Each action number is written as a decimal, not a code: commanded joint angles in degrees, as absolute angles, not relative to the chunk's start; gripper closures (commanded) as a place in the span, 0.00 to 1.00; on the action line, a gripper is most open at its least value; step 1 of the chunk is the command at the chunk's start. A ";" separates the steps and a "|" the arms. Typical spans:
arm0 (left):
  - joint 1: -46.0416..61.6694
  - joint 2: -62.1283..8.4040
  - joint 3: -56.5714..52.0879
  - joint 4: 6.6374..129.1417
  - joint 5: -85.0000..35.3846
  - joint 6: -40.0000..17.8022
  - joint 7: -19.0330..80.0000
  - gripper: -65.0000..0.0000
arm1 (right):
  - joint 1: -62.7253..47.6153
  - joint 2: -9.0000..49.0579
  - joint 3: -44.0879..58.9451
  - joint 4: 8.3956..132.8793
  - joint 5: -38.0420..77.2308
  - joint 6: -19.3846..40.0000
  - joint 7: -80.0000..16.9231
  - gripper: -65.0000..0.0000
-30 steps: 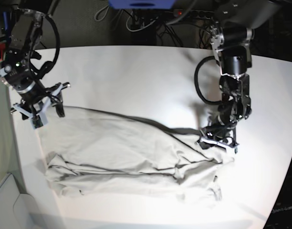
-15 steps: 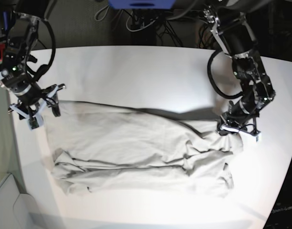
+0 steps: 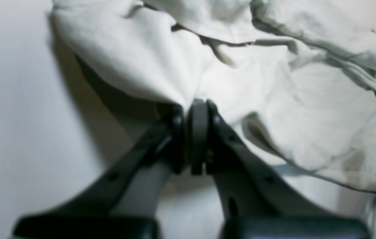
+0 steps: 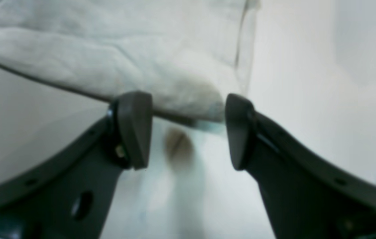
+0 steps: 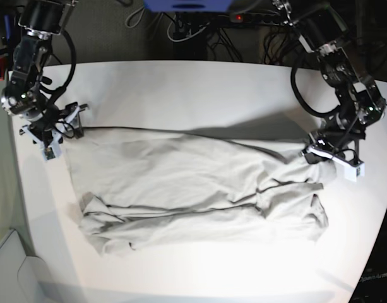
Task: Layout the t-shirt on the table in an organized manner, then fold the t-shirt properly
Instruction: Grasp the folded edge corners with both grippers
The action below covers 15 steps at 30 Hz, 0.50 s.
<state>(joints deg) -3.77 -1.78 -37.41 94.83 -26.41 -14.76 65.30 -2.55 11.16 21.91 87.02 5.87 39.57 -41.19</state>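
Two arms work the t-shirt [image 5: 193, 189], which lies spread lengthwise across the middle of the white table [image 5: 180, 88], nearer the front edge. At the left of the base view, the right end effector [image 5: 54, 136] sits at the cloth's far-left corner with its jaws spread; in its wrist view the hem runs between the open pads [image 4: 134, 129], not gripped. Centre: long creases and a bunched lower-left edge show the cloth is not yet flat. At the right, the left end effector [image 5: 329, 154] is pressed together, pinching a fold of the shirt's upper right corner. Judged step: layout, stretching the cloth sideways; folding not begun. Next move likely needs the open jaws to close on the corner, then tension outward. Collar and sleeves cannot be made out; wrist views blurred.
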 commanded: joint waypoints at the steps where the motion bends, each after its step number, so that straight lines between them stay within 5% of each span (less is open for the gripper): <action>1: -4.79 -2.42 -37.41 95.69 -27.30 -15.16 64.22 1.00 | -1.63 12.09 22.11 87.25 6.46 40.00 -39.87 0.47; 12: -4.79 -2.15 -37.41 95.96 -27.30 -15.16 64.31 1.00 | 0.40 12.18 20.35 79.60 6.46 40.00 -36.88 0.49; 15: -4.79 -1.98 -37.41 95.69 -27.30 -15.16 64.40 1.00 | 1.98 12.26 18.86 76.70 6.46 40.00 -35.03 0.56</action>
<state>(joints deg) -3.73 -1.67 -37.41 94.83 -26.44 -14.76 65.17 1.41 11.62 18.94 76.34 6.44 39.38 -34.35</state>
